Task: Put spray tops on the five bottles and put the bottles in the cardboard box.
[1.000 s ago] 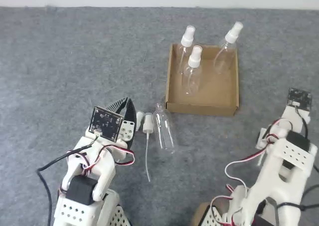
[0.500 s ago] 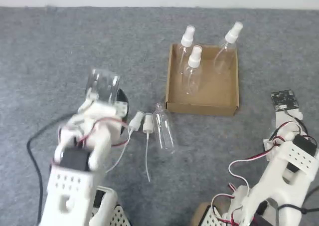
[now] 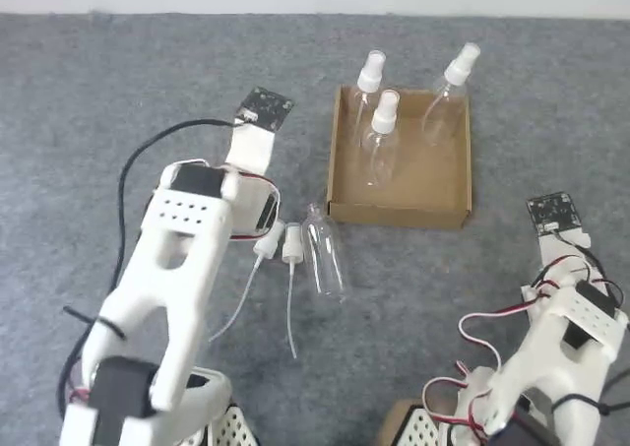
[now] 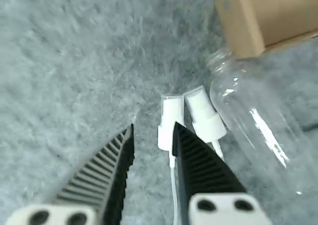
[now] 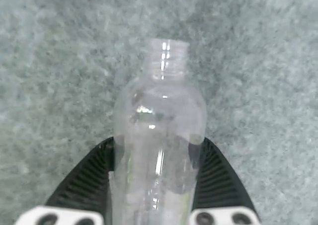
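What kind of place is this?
Probably a robotics test bench rather than a workplace: white left arm and right arm with bare wiring, a grey felt-covered table, and a cardboard box holding three capped spray bottles.

My arms (image 3: 172,269) are white plastic with black servos (image 3: 197,181), red-white-black wires (image 3: 482,323), and ribbed black fingers (image 4: 198,170).

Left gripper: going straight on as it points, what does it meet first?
Probably the nearer white plastic spray top, just past the open left gripper; depth is unclear, so perhaps the grey carpet beside it.
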